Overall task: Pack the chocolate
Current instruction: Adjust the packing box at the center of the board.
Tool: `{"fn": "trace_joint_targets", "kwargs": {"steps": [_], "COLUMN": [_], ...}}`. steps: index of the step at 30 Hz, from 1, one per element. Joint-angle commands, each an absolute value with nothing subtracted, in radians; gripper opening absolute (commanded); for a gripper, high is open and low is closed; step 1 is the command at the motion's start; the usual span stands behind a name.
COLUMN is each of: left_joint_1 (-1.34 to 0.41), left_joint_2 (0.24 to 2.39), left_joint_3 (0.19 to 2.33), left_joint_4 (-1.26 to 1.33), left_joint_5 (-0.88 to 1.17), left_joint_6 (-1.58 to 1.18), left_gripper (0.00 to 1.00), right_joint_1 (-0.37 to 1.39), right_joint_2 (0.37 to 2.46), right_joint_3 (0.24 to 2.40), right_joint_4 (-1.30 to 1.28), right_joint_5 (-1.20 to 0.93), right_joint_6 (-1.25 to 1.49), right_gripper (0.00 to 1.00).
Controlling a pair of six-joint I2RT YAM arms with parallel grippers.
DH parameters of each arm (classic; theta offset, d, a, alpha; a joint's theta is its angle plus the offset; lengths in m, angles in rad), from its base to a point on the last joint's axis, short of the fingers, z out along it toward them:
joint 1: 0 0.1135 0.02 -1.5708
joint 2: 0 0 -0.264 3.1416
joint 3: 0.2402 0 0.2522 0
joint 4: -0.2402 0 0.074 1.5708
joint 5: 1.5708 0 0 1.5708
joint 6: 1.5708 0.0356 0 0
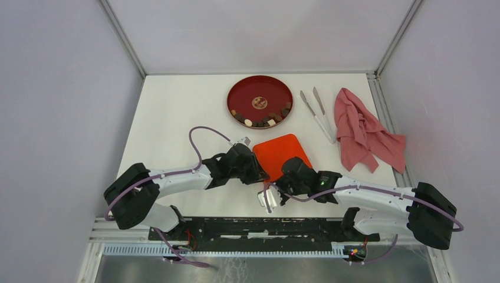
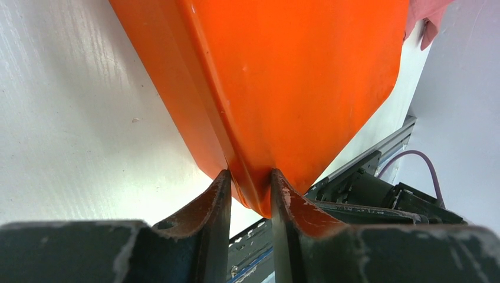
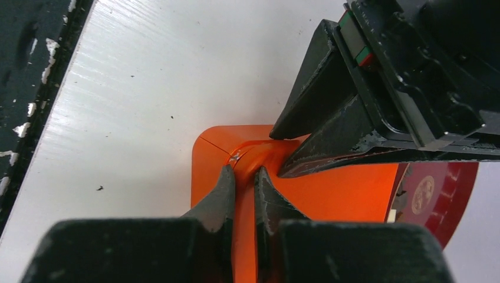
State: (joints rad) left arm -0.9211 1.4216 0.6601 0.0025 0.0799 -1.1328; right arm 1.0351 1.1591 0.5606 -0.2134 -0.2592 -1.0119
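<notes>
Chocolate pieces [image 1: 262, 119] sit along the near rim of the red plate [image 1: 244, 94], toward the surface's far edge. Mid-surface lies the orange box [image 1: 282, 152] — left tool [image 2: 250, 177] and right tool [image 3: 243, 171] both clamped on its near edge. Tongs [image 1: 318, 112] and pink cloth [image 1: 365, 132] lie rightward.

You are looking at a robotics lab test cell: a white counter [image 1: 171, 112] enclosed by plain panel walls [image 1: 53, 88] on aluminium framing [image 1: 122, 36], with a mounting rail [image 1: 259, 227] at the frame bottom.
</notes>
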Motion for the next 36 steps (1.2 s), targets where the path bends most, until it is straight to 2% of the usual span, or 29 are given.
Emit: {"fn": "trace_joint_targets", "kwargs": {"steps": [1, 5, 7, 8, 11, 13, 15, 16, 17, 20, 21, 26, 32, 36], "left_joint_1": [-0.930, -0.931, -0.930, -0.931, -0.927, -0.926, -0.924, -0.923, -0.922, -0.918, -0.918, -0.918, -0.916, -0.914], "left_joint_2": [1.475, 1.483, 1.489, 1.489, 1.490, 1.492, 1.493, 1.493, 1.494, 1.493, 1.493, 1.493, 1.487, 1.489], "left_joint_3": [0.648, 0.665, 0.663, 0.664, 0.664, 0.661, 0.658, 0.659, 0.658, 0.657, 0.655, 0.653, 0.644, 0.641], "left_joint_4": [-0.050, -0.084, -0.087, -0.087, -0.090, -0.088, -0.087, -0.086, -0.086, -0.083, -0.082, -0.076, -0.066, -0.063], "left_joint_5": [0.063, 0.046, 0.047, 0.047, 0.046, 0.050, 0.052, 0.051, 0.051, 0.054, 0.053, 0.054, 0.056, 0.060], "left_joint_6": [-1.125, -1.112, -1.112, -1.112, -1.112, -1.112, -1.112, -1.112, -1.112, -1.113, -1.114, -1.114, -1.113, -1.112], "left_gripper": [0.26, 0.19, 0.15, 0.13, 0.10, 0.09, 0.06, 0.05, 0.05, 0.04, 0.04, 0.04, 0.03, 0.02], "right_joint_1": [1.068, 1.069, 1.065, 1.059, 0.973, 0.890, 0.810, 0.772, 0.750, 0.706, 0.691, 0.641, 0.643, 0.708], "right_joint_2": [1.228, 1.216, 1.211, 1.210, 1.216, 1.224, 1.231, 1.235, 1.239, 1.275, 1.294, 1.349, 1.476, 1.623], "right_joint_3": [0.488, 0.490, 0.518, 0.535, 0.635, 0.725, 0.819, 0.867, 0.907, 1.053, 1.114, 1.243, 1.017, 0.870], "right_joint_4": [-0.318, -0.353, -0.381, -0.393, -0.469, -0.540, -0.620, -0.654, -0.679, -0.781, -0.827, -0.919, -0.839, -0.785], "right_joint_5": [-0.147, -0.189, -0.231, -0.254, -0.409, -0.519, -0.619, -0.650, -0.675, -0.693, -0.698, -0.716, -0.705, -0.645], "right_joint_6": [-1.006, -1.007, -0.995, -0.987, -0.980, -0.992, -1.011, -1.012, -1.005, -0.982, -0.979, -0.935, -0.901, -0.893], "right_gripper": [0.05, 0.03, 0.07, 0.11, 0.37, 0.43, 0.45, 0.42, 0.35, 0.05, 0.00, 0.00, 0.00, 0.00]}}
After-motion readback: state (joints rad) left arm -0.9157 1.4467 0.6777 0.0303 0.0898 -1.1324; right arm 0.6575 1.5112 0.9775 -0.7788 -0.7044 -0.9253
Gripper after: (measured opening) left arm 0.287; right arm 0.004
